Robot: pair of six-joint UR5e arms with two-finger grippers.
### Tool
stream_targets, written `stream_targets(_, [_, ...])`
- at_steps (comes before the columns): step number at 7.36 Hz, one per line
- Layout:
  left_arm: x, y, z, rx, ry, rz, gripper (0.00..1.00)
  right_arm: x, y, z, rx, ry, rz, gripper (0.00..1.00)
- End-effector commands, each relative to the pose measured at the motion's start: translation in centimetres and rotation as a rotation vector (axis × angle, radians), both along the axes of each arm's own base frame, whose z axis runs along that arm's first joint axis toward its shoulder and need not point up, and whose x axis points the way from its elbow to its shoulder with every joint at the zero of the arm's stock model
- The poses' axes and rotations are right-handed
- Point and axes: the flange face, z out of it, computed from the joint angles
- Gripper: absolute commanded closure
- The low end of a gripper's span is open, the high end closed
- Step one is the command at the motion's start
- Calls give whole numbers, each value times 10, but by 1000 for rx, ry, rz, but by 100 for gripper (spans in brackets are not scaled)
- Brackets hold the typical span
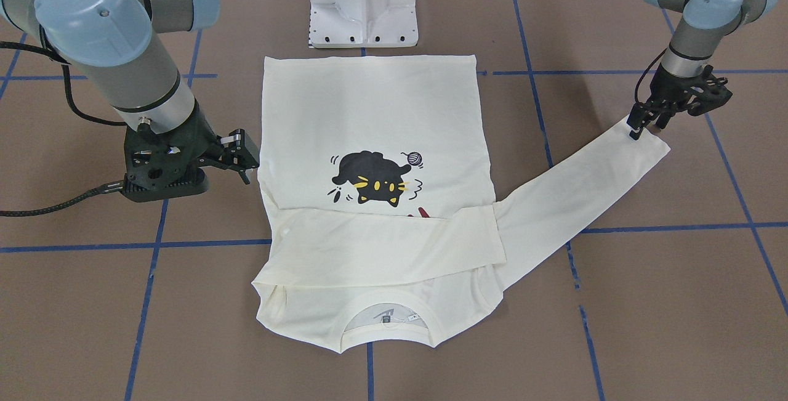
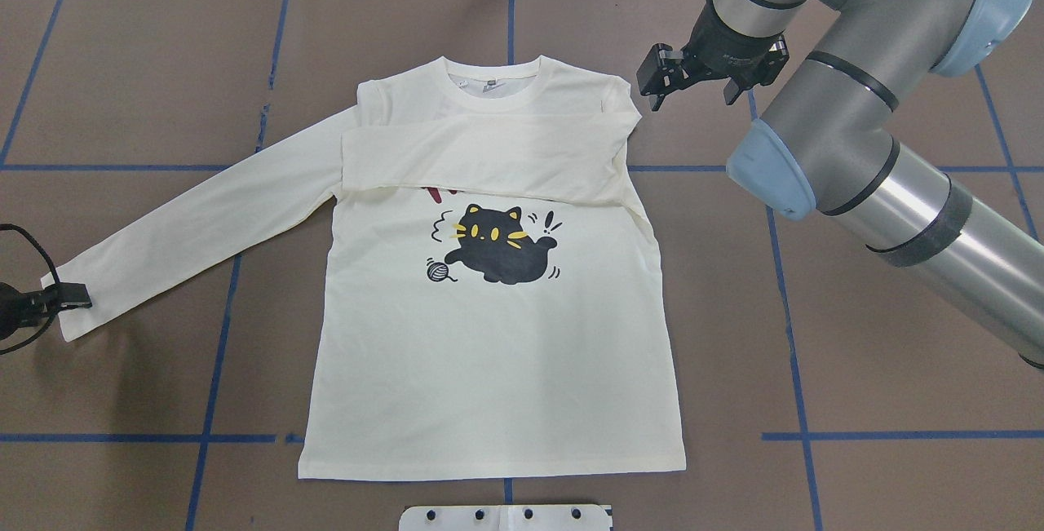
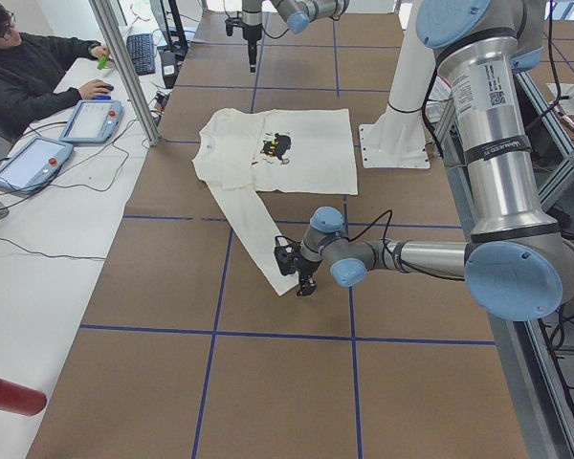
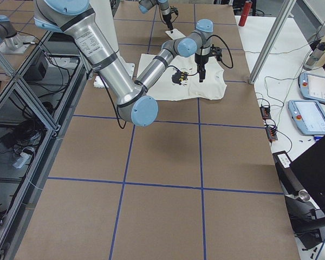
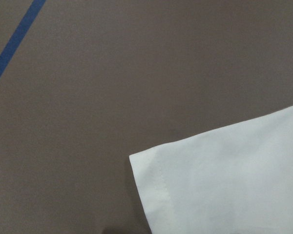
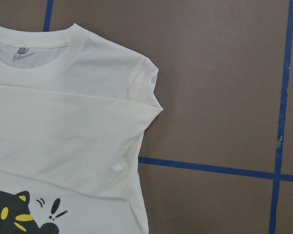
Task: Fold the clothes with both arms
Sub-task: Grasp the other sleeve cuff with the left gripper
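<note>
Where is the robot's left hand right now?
In the overhead view, the left hand sits at the far left edge, at the cuff of the outstretched sleeve of the shirt.

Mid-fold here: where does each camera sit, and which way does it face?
Front-facing: across the table, facing the robot, steeply down on the T-shirt; left gripper at the cuff.
Overhead: behind the robot, forward and down; right gripper beside the shirt's shoulder.
Exterior left: robot's-left table end; left arm near.
Exterior right: opposite end; right arm near.
Left wrist: down on the cuff; no fingers show.
Right wrist: down on the collar; no fingers show.
Shared: front-facing and overhead both show the cat print, mutually inverted.
</note>
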Motion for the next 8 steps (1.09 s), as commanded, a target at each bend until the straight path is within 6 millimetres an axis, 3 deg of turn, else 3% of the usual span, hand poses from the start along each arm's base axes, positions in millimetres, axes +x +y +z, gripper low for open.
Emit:
stream_targets(1, [0,0,-4,1,6,0,56,1,0,0,0,0,1,0])
stream_targets(5, [1,0,-9,5,17,3,97,3,0,0,1,-1,4,0])
stream_targets(6, [1,0,-17,14,28,6,100,8,1,4,-1,1,9,0])
stream_targets(8, [10,-3,-45,-12,84,55,100,29,23,30,-18,8,18,0])
